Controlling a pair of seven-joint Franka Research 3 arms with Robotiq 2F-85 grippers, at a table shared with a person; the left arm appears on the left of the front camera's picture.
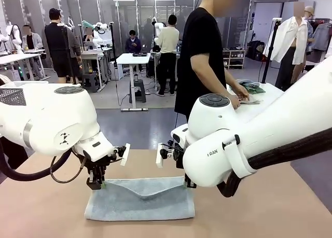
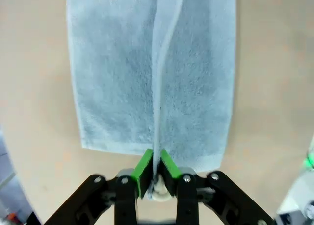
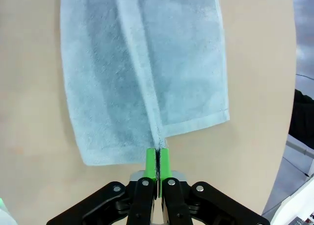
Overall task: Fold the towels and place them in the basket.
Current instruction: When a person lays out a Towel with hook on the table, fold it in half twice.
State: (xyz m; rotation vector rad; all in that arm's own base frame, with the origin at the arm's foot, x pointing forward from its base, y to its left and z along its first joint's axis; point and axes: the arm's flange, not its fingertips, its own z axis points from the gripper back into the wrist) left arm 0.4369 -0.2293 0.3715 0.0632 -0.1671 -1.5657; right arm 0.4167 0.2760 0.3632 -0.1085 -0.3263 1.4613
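Note:
A pale blue-grey towel (image 1: 140, 201) lies on the tan table, its top layer lifted at both far corners and sagging in the middle. My left gripper (image 1: 96, 185) is shut on the towel's left corner; in the left wrist view the green pads (image 2: 144, 167) pinch the raised edge of the towel (image 2: 152, 78). My right gripper (image 1: 188, 184) is shut on the right corner, largely hidden behind the arm; in the right wrist view the pads (image 3: 151, 162) clamp the towel's (image 3: 142, 63) folded edge. The basket is partly in view at the far left.
A person in black (image 1: 205, 56) stands just right of centre by a white side table (image 1: 262, 100), hands on clothes there. The tan table (image 1: 46, 212) runs wide around the towel. Both bulky arms crowd the near foreground.

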